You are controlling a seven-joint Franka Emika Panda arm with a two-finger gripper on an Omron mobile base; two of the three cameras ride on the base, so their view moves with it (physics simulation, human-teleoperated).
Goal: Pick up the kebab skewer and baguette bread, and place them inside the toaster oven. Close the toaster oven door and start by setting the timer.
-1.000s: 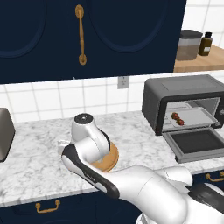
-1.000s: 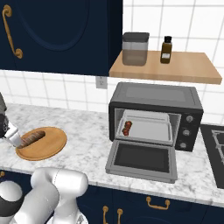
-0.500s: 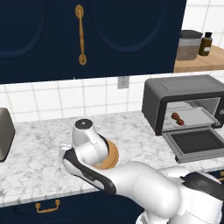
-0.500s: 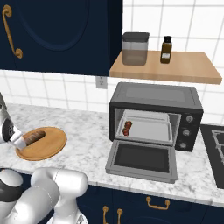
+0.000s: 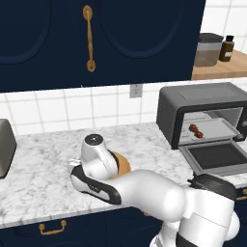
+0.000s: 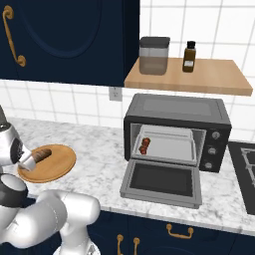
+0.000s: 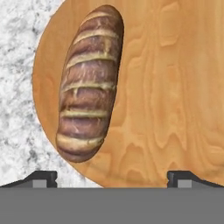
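Observation:
The baguette bread, a brown loaf with pale slashes, lies on a round wooden plate on the marble counter. My gripper hangs open just above the plate, and the loaf's near end sits toward the left fingertip. From the right base view the gripper is right at the baguette bread on the plate. The kebab skewer lies on the metal tray inside the toaster oven. The toaster oven door is folded down flat. From the left, the skewer shows in the oven.
A light grey toaster stands at the counter's far left. A wooden shelf above the oven carries a canister and a dark bottle. Dark cabinets hang overhead. A stovetop borders the oven's right.
The hand has sunk a little lower over the plate and the baguette. The jaws stay wide. Oven, door and skewer are unmoved.

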